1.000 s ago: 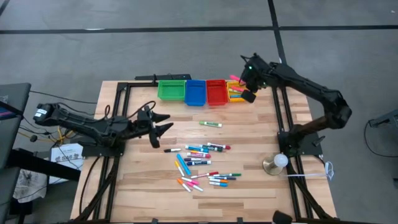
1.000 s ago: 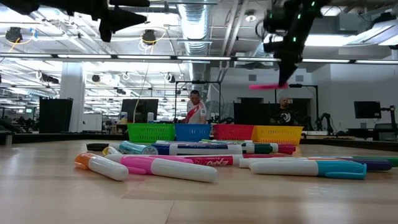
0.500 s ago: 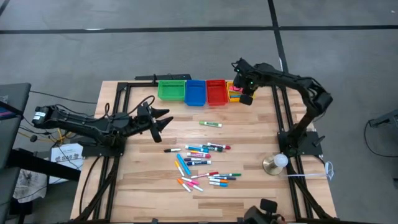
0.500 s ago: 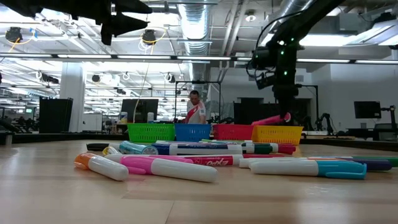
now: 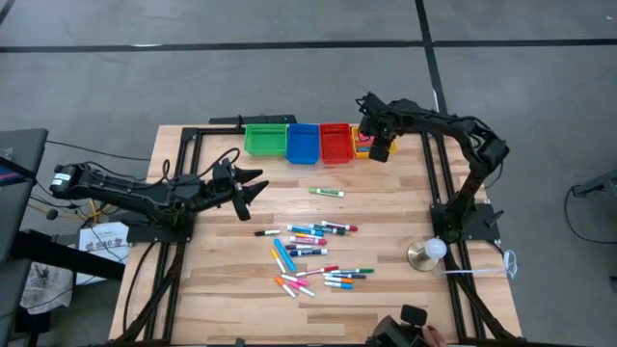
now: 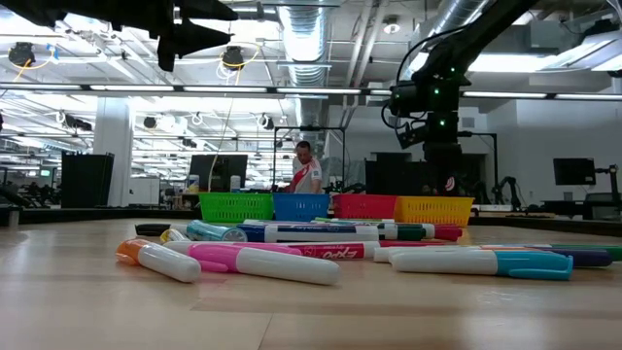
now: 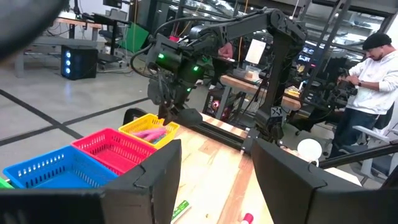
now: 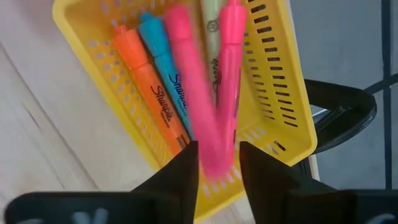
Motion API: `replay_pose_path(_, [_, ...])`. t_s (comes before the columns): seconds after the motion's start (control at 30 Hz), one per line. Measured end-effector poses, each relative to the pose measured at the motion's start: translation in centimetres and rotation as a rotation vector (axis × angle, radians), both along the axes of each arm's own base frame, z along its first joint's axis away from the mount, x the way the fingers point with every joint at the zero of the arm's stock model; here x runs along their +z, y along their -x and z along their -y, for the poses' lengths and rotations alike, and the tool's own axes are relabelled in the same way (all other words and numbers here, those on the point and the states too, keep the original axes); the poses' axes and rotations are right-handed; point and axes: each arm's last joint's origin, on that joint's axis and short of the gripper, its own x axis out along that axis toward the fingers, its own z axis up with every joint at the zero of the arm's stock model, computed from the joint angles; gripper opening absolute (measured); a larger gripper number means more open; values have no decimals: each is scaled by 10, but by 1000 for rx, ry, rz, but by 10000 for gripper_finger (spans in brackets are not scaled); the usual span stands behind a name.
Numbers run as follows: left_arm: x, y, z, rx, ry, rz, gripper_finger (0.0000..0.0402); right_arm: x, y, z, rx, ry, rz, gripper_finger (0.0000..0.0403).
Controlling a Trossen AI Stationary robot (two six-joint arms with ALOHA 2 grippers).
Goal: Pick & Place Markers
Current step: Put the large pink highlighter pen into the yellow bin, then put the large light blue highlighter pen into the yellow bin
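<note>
Several markers [image 5: 313,253] lie in a loose heap on the middle of the wooden table, and a green one [image 5: 326,192] lies apart, farther back. My right gripper [image 8: 217,163] points down over the yellow bin [image 8: 273,74] at the far edge, open. A blurred pink marker [image 8: 202,106] slants between its fingers above the orange, blue and pink markers lying in the bin. My left gripper [image 5: 253,185] hangs open above the table's left part, pointing level toward the right, and holds nothing. My right gripper has the blurred pink marker's near end [image 8: 214,158] between its two fingers, which come from above. The marker's far end reaches into the yellow bin. I cannot tell whether the fingers touch it.
Green [image 5: 265,140], blue [image 5: 303,143] and red [image 5: 335,143] bins stand in a row left of the yellow bin [image 5: 362,146] along the far edge. A round lamp-like object [image 5: 427,253] sits at the right. People stand in the room behind.
My right gripper has come down onto the yellow bin, tipping steeper. The pink marker it carried went from high in the air to slanting at the bin's rim and now barely shows above the bin in the low view.
</note>
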Motion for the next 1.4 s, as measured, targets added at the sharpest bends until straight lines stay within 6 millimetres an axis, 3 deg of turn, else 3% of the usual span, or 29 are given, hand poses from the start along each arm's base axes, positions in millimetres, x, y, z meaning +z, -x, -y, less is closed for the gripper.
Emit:
replay_pose_path(0.3, [0, 0, 0, 0, 0, 1, 195, 5, 0, -4, -8, 3, 8, 196])
replay_pose_path(0.57, [0, 0, 0, 0, 0, 0, 195, 45, 2, -26, -17, 92, 139, 206])
replay_pose_path(0.7, [0, 0, 0, 0, 0, 0, 195, 69, 4, -45, -14, 100, 260, 198])
replay_pose_path(0.97, [0, -1, 3, -104, -3, 0, 195, 103, -2, -95, 55, -60, 538, 188])
replay_pose_path(1.17, [-1, -2, 7, -249, 18, -6, 195, 106, -21, -138, 144, -130, 566, 187])
replay_pose_path(1.4, [-8, -2, 11, -400, 122, -62, 195, 95, -57, -191, 257, -213, 597, 186])
